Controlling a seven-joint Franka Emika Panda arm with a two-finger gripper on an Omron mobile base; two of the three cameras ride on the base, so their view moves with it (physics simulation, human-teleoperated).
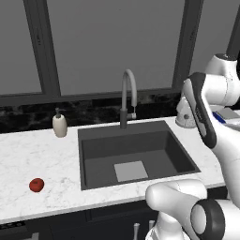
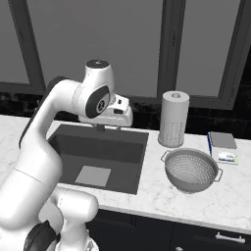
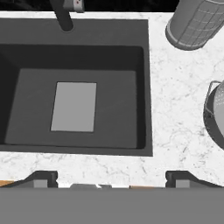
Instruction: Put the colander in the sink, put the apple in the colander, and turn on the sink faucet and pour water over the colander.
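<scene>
Hand view puts my gripper above the sink's front rim, jaws spread wide and holding nothing. I find the colander on the counter right of the basin, the apple near the counter's front-left edge

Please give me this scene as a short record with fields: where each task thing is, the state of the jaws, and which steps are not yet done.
colander: upright on the white counter, right of the sink, in front of the paper towel roll
apple: on the counter, left of the sink
sink: nothing in it, pale square at its bottom
sink faucet: behind the sink, no water running
soap dispenser: on the counter, left of the faucet
gripper: above the sink's front edge, jaws wide open, holding nothing
steps not yet done: all three
</scene>
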